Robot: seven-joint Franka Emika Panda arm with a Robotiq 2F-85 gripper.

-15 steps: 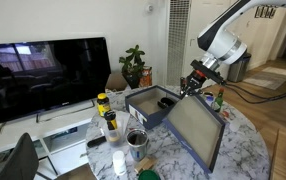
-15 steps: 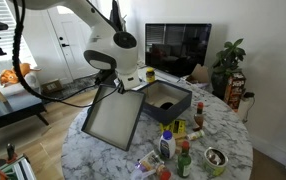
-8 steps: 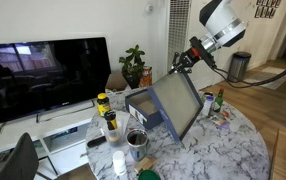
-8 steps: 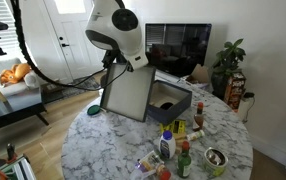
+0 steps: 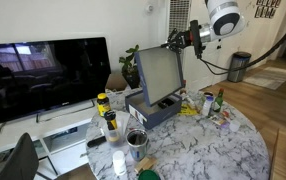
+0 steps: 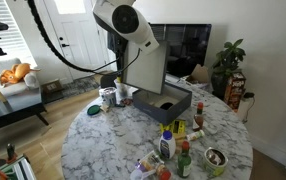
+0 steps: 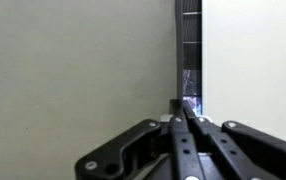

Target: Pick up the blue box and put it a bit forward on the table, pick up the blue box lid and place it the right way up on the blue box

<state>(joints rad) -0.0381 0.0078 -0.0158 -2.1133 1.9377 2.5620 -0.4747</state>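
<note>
The blue box lid [image 5: 158,74] hangs nearly upright on edge, its pale grey inside showing in both exterior views [image 6: 143,72]. My gripper [image 5: 181,42] is shut on the lid's upper rim, high above the table. The blue box [image 5: 164,108] sits open on the marble table [image 5: 218,152], right under the lid's lower edge; it also shows in an exterior view [image 6: 170,103]. In the wrist view my fingers [image 7: 188,106] pinch the lid's thin dark wall [image 7: 188,40], with its grey inside [image 7: 73,70] filling the left.
Yellow-capped bottles [image 5: 104,108] and a metal cup [image 5: 136,138] stand beside the box. More bottles [image 6: 175,148] and a cup [image 6: 216,157] crowd the table's front. A television [image 5: 43,72] and a plant [image 5: 133,66] stand behind.
The lid has been lifted off the table's side and swung from a low tilt to nearly upright over the box. The gripper rose and moved toward the box.
</note>
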